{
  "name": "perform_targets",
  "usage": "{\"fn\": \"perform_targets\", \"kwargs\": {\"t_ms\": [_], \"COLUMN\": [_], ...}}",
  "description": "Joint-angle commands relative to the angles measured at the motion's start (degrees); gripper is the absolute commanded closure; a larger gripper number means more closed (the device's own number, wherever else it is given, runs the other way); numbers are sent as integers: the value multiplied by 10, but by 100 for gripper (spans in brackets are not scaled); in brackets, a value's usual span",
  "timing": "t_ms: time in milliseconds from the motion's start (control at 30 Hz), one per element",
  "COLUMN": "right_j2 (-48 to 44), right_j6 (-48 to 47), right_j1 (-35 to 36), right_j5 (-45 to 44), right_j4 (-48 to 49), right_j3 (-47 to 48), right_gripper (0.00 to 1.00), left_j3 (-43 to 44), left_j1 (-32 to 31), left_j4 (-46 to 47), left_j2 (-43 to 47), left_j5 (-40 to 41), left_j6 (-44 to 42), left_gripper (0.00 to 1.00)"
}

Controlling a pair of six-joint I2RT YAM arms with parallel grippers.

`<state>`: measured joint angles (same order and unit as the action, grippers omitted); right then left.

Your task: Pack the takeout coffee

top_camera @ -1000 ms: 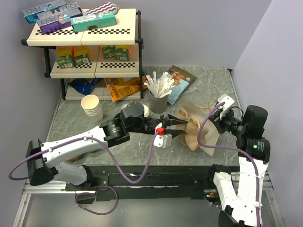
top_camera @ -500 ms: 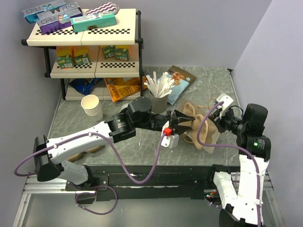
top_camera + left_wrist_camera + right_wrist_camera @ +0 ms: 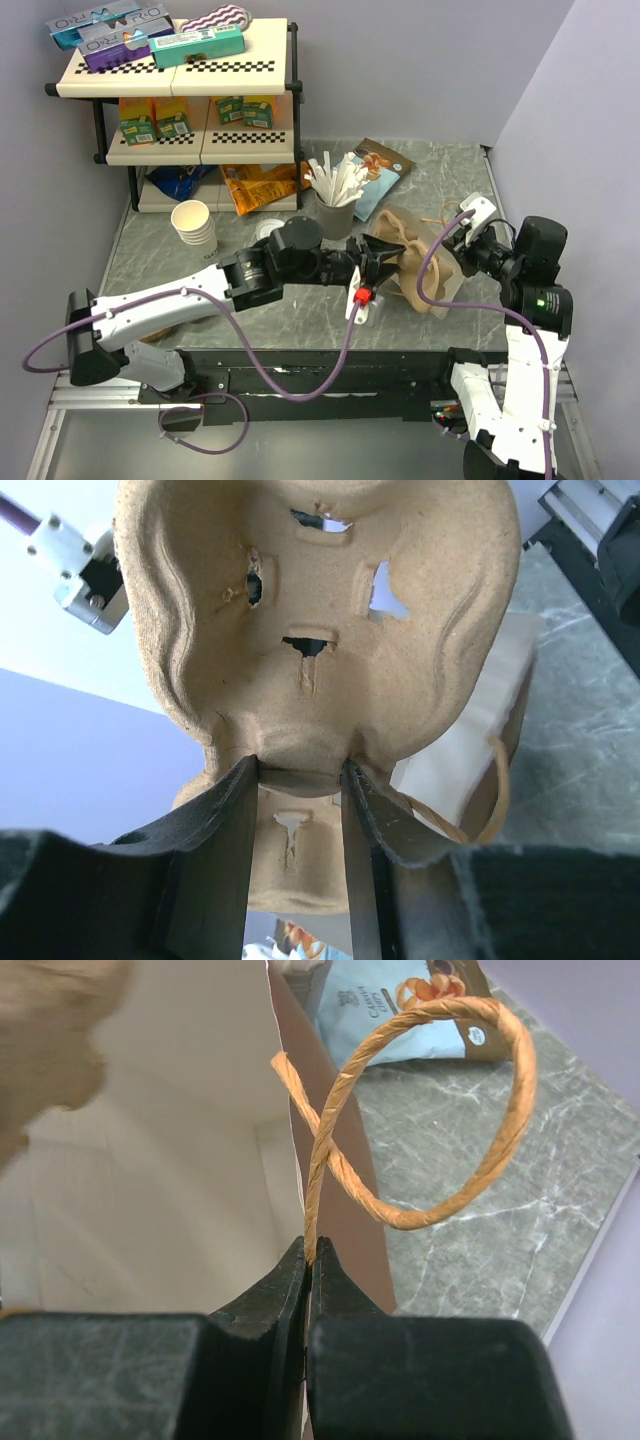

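My left gripper point(image 3: 377, 256) point(image 3: 298, 768) is shut on the near rim of a tan moulded-pulp cup carrier point(image 3: 405, 248) point(image 3: 320, 630), holding it up on edge at the mouth of the brown paper bag point(image 3: 443, 288) point(image 3: 150, 1160). My right gripper point(image 3: 458, 243) point(image 3: 307, 1247) is shut on the bag's top edge at the foot of its twisted paper handle point(image 3: 440, 1110), keeping the bag open. A sliver of white point(image 3: 265, 232) shows behind the left arm; I cannot tell whether it is the takeout coffee.
A dark holder of white straws point(image 3: 335, 208) stands behind the left arm. A stack of lidless cups point(image 3: 195, 225) sits at the left. A three-tier shelf point(image 3: 175, 70) with boxes fills the back left. Snack packets point(image 3: 260, 185) and a blue pouch point(image 3: 378, 172) lie beyond.
The left arm has stretched further right and turned, bringing the carrier up against the bag's mouth. The right gripper has kept its hold on the bag.
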<state>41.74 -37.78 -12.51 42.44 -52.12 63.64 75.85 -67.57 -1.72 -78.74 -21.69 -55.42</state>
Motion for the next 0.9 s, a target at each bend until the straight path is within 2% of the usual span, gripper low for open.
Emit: {"fn": "perform_targets", "kwargs": {"t_ms": [0,33,233,333,500,633,867], "right_j2": [7,7,-5,2,7,14,10], "right_j6": [20,16,35,29,29,14,26], "right_j1": [3,4,4,3,4,3,3], "right_j5": [-19,-20,-25,-12,-9,-16,12], "right_j4": [43,46,86,76,76,69,78], "right_j3": [-1,-4,-33,-31,-30,-26,-26], "right_gripper": [100,100,100,100,100,100,100], "left_j3": [-13,-11,-49,-54,-45,-18,-69], "left_j1": [-17,-17,-16,-15,-17,-15,-8], "left_j4": [33,3,-16,8,112,115,178], "left_j2": [49,56,98,97,69,61,52], "left_j5": [60,74,95,95,123,151,107], "left_j6": [-29,-36,-19,6,-3,-10,-36], "left_gripper": [99,99,99,99,99,99,99]}}
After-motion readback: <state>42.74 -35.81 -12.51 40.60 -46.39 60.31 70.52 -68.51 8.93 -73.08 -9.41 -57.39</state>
